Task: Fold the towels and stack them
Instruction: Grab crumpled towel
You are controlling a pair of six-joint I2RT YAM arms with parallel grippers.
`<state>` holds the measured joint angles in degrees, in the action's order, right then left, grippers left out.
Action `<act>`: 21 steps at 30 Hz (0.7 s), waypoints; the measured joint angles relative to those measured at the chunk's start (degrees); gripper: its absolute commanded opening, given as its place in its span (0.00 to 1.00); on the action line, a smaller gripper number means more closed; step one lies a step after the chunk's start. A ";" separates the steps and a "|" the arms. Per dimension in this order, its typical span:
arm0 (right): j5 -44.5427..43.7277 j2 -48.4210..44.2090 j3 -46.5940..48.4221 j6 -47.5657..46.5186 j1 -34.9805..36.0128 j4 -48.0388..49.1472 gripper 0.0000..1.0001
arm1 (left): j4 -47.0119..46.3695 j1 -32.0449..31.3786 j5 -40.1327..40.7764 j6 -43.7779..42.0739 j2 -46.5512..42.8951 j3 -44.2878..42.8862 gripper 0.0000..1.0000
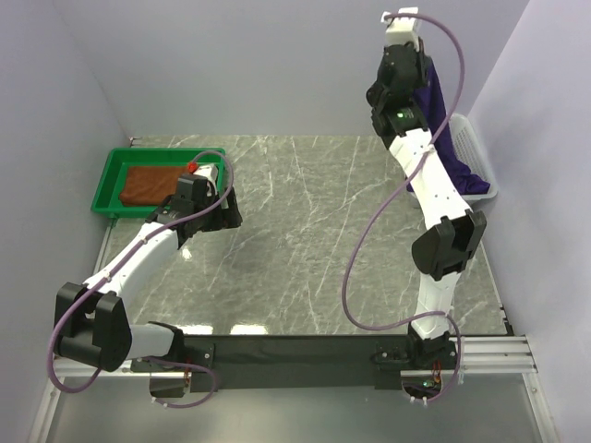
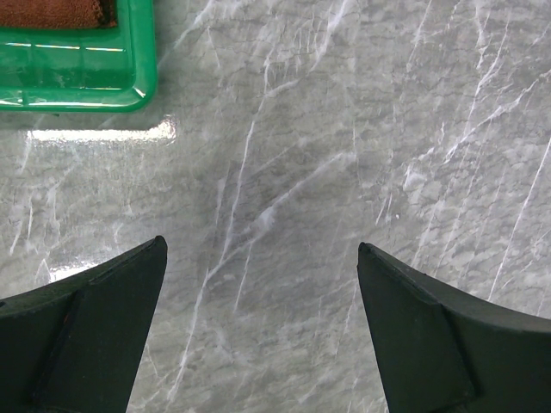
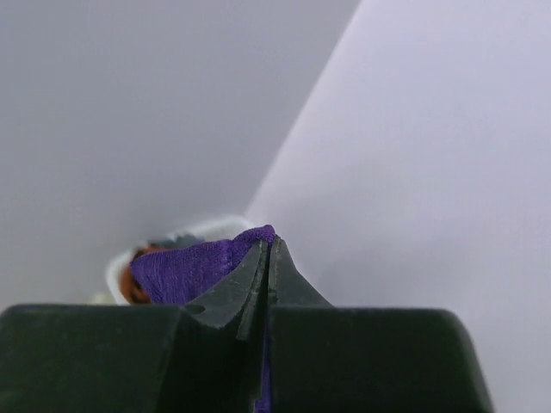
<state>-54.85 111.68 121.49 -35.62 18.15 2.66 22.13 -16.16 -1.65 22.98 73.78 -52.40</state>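
1. Right fingers [image 3: 267,262] are clenched on a fold of the deep purple plush towel [image 3: 185,268]; in the right wrist view we see the cloth pinched right at the tips
2. That arm is raised high in the far right corner. The purple towel hangs from the grip behind the arm, and its lower end drapes into the white slatted plastic basket [image 1: 482,164]
3. The right wrist view looks down past the towel to the basket's white rim. We see a bit of orange-brown cloth [image 3: 131,280] inside, plus a grey item [image 3: 172,242] we cannot identify
4. Left fingers [image 2: 95,335] are released and spread wide with nothing between them, only the grey marble-pattern bench [image 2: 284,172] below
5. The left fingers sit low over the bench, near the right near corner of the green plastic tray [image 1: 113,175] and not touching it
6. The rust-brown plush towel [image 1: 152,185] lies folded flat inside the green tray at far left, filling most of it; we see its edge at the top left of the left wrist view
7. The purple and rust-brown towels are well apart, at opposite sides of the bench
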 measured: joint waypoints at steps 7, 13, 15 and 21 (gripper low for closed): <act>9.84 0.28 11.47 1.99 1.03 -0.33 0.00 | 0.02 0.00 0.04 0.00 0.00 0.00 0.98; 19.19 -1.14 12.72 5.18 1.40 3.91 0.00 | 0.02 0.00 0.39 0.00 0.00 0.00 0.98; 22.18 -1.64 12.70 6.69 1.49 4.33 0.00 | 0.02 0.00 0.46 0.00 0.00 0.00 0.98; 30.69 -2.38 14.97 11.34 2.29 5.97 0.00 | 0.02 0.00 0.66 0.00 0.20 0.00 0.98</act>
<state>-24.16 109.30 136.46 -24.27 20.45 8.62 22.15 -16.16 -0.99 22.98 73.97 -52.40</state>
